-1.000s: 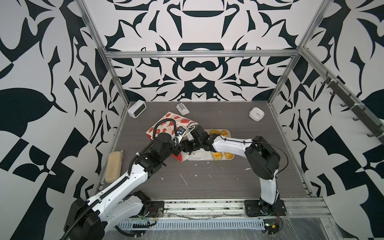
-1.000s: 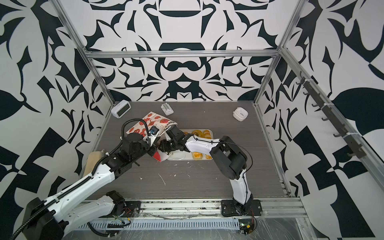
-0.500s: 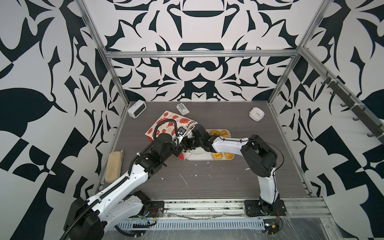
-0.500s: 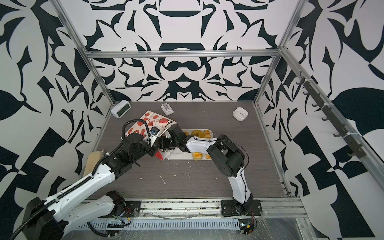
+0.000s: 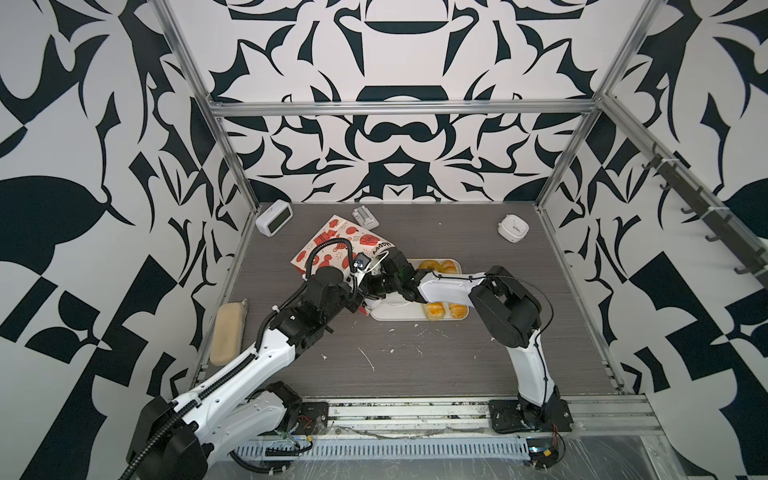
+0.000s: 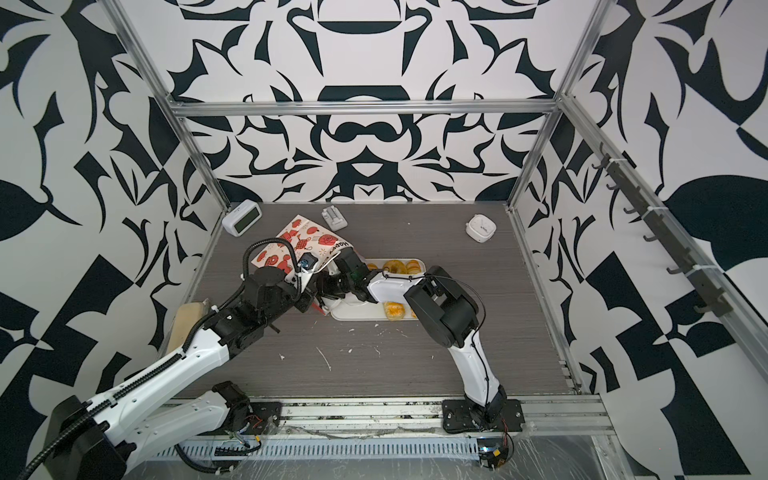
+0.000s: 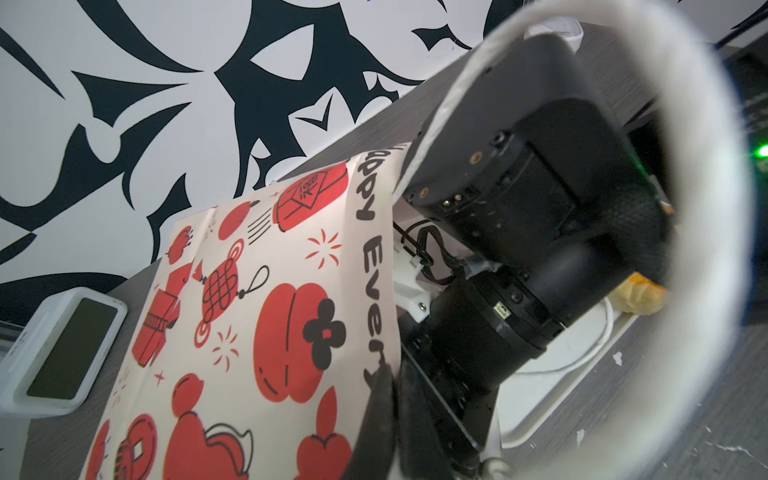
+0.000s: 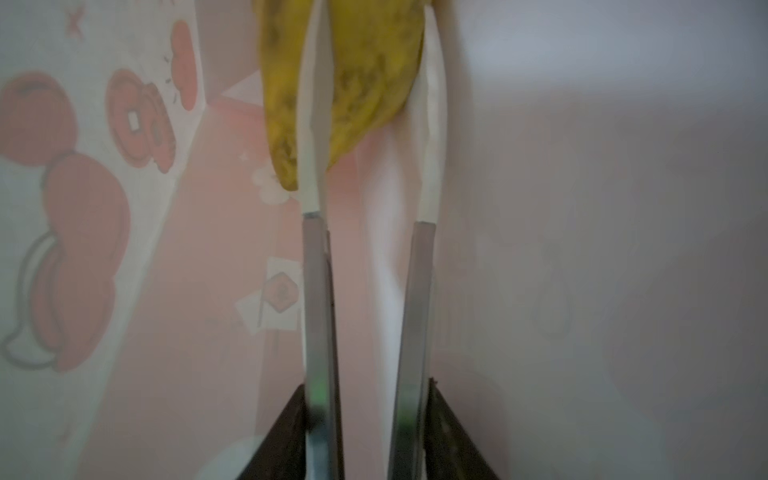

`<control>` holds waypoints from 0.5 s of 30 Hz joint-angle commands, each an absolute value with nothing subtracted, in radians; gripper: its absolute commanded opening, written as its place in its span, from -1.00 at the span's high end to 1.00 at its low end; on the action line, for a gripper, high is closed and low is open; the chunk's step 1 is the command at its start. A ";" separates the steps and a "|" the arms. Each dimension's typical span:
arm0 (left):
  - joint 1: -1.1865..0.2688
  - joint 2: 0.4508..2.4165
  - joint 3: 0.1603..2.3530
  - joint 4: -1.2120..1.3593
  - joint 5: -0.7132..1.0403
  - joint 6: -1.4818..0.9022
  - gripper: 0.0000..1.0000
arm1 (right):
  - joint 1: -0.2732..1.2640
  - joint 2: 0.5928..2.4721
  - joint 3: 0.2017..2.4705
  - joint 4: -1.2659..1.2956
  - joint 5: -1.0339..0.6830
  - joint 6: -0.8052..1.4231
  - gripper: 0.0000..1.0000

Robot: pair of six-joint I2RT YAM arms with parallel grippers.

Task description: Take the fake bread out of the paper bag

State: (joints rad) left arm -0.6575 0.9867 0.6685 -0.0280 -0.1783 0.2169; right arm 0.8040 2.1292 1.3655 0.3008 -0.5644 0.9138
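Observation:
The paper bag (image 5: 340, 245) (image 6: 303, 243) lies tilted on its side, its printed face towards the left wrist camera (image 7: 270, 311). My left gripper (image 7: 390, 374) (image 5: 363, 306) is shut on the edge of the bag's mouth. My right gripper is hidden in both top views, since the right wrist (image 5: 392, 274) reaches into the mouth. Inside the bag, the right gripper (image 8: 374, 33) has its white fingertips (image 8: 309, 124) on either side of a yellow piece of fake bread (image 8: 365, 104). A white cord handle (image 7: 457, 83) loops over the right wrist.
A white tray (image 5: 415, 318) (image 6: 357, 316) beside the bag's mouth holds several golden pastries (image 5: 434, 309) (image 6: 395, 266). A beige block (image 5: 226, 332) lies at the left edge. A clock (image 5: 274, 216), a small grey item (image 5: 365, 217) and a white timer (image 5: 513, 227) sit along the back.
The right arm has shifted slightly left, deeper into the bag. The bag's far corner has risen a little. The left gripper has kept its hold.

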 commanded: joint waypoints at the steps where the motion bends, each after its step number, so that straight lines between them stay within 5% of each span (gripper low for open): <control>1: -0.664 0.972 0.656 -0.008 -0.150 0.215 1.00 | 0.807 2.117 1.430 0.387 -0.571 0.918 0.25; 15: -0.664 0.956 0.643 -0.015 -0.171 0.215 1.00 | 0.787 2.106 1.390 0.407 -0.585 0.921 0.92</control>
State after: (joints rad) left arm -0.6567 0.9771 0.6598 -0.0311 -0.2012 0.2169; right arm 0.8021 2.1532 1.3865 0.3157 -0.5850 0.9215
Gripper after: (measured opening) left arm 0.054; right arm 0.251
